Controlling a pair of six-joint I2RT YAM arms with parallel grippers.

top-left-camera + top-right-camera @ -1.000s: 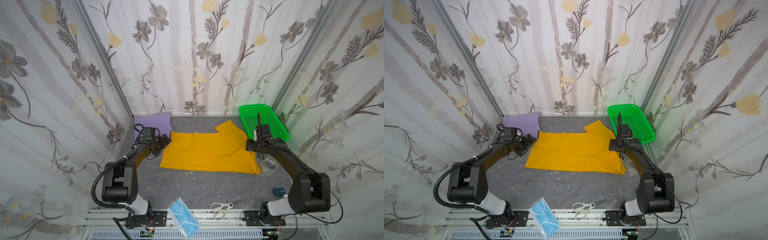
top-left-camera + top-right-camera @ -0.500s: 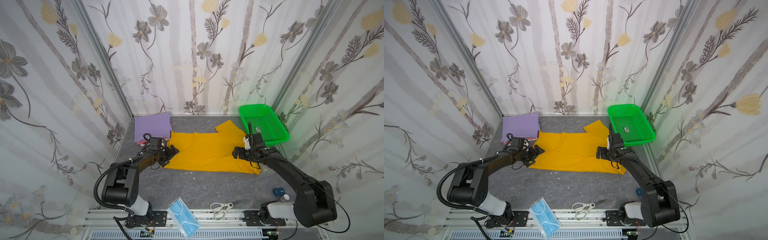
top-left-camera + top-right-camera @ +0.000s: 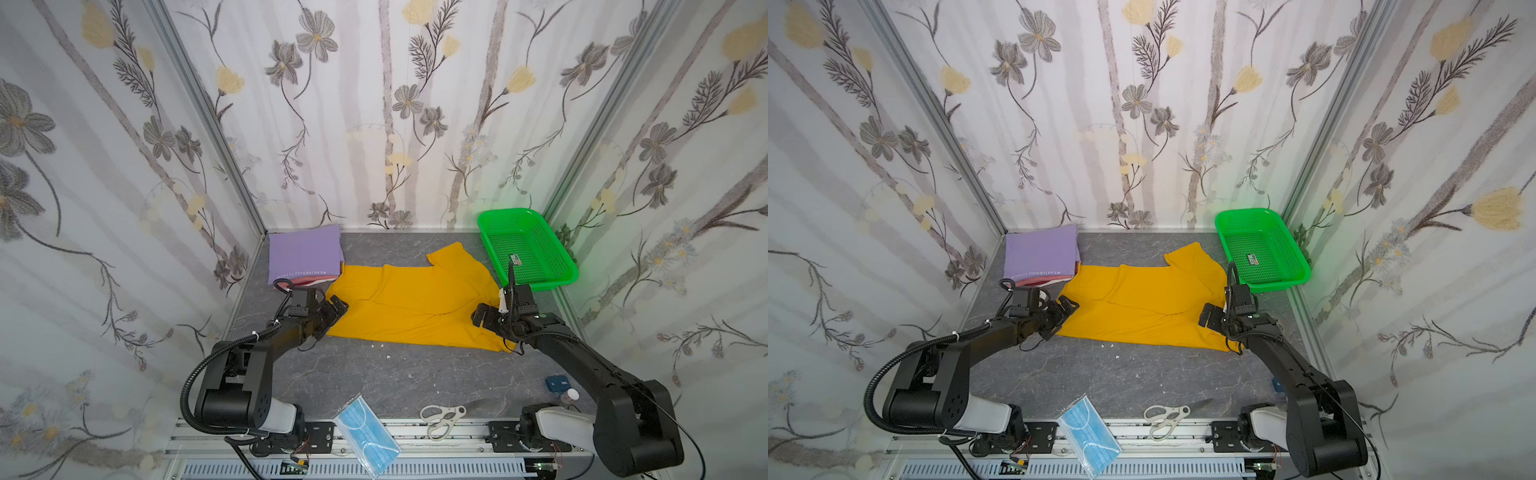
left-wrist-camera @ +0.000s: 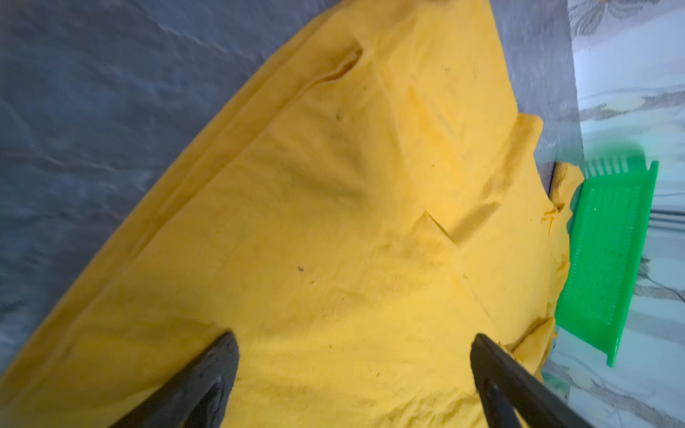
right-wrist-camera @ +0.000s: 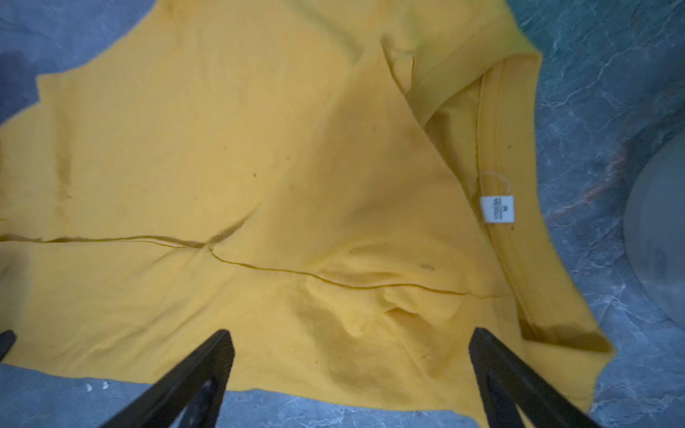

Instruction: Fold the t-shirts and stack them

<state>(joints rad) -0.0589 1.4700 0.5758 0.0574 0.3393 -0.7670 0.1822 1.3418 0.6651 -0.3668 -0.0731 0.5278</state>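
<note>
The mustard t-shirt runs lengthwise between my left end effector, at its hem end, and my right end effector, at its collar end. Both stand apart, empty

Left tool, right tool, both agape

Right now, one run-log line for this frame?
left gripper: open, at yellow tee left end | right gripper: open, at collar end | lilac tee: folded, back-left corner
</note>
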